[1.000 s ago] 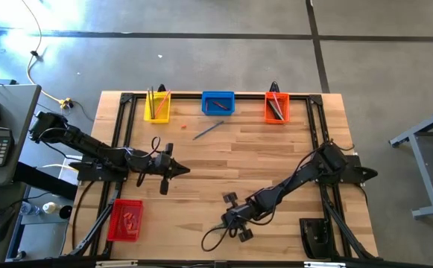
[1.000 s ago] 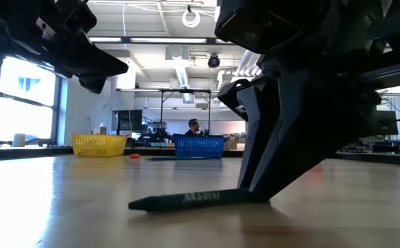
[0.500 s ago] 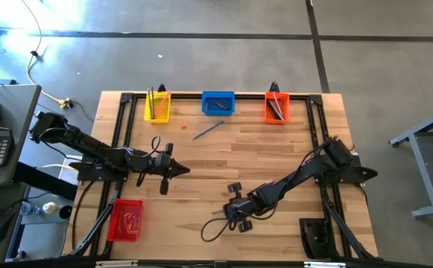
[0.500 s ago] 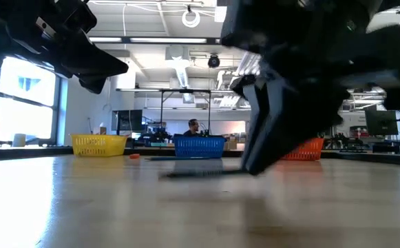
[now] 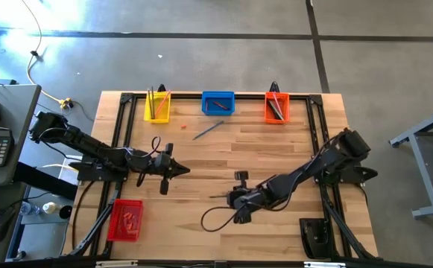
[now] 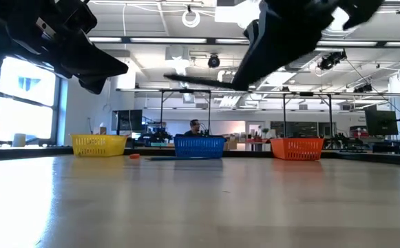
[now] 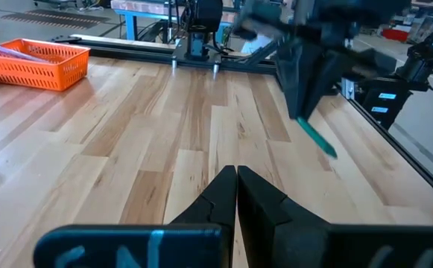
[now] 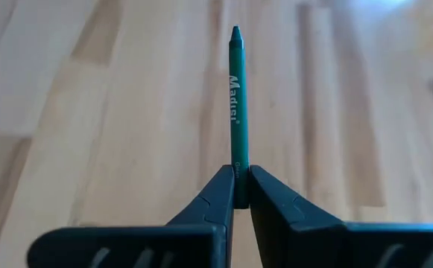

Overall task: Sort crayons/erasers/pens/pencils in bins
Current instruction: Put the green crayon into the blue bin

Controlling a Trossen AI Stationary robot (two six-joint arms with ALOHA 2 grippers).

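My right gripper (image 5: 232,197) hovers over the table's middle, nearer the near edge, shut on a green crayon (image 8: 236,97) with a pointed tip and printed lettering. The low view shows the crayon (image 6: 193,80) high above the table. My left gripper (image 5: 186,170) waits shut to the left of the middle, touching nothing. Four bins stand around: yellow (image 5: 156,106), blue (image 5: 217,103) and orange (image 5: 276,108) along the far edge, and red (image 5: 125,220) at the near left. A long blue stick (image 5: 209,130) and a tiny red eraser (image 5: 183,126) lie before the far bins. My right gripper pinches the green crayon's blunt end (image 8: 237,170) between its two fingertips (image 8: 217,195). The crayon sticks out at an angle to the fingers, its tip (image 5: 212,196) pointing toward the table's left. It is lifted clear of the table, roughly level.
Sticks stand in the yellow and orange bins, one lies in the blue bin, and small reddish pieces lie in the red bin. A cable loops from the right arm above the wood. Black frame rails run along the table's edges. Bare wood lies between the arms.
My right gripper, shut on the green crayon, has risen from the table and moved toward the far edge. The crayon lay with its tip on the wood a second ago; now it is lifted clear, high above the surface. The left arm has kept still.
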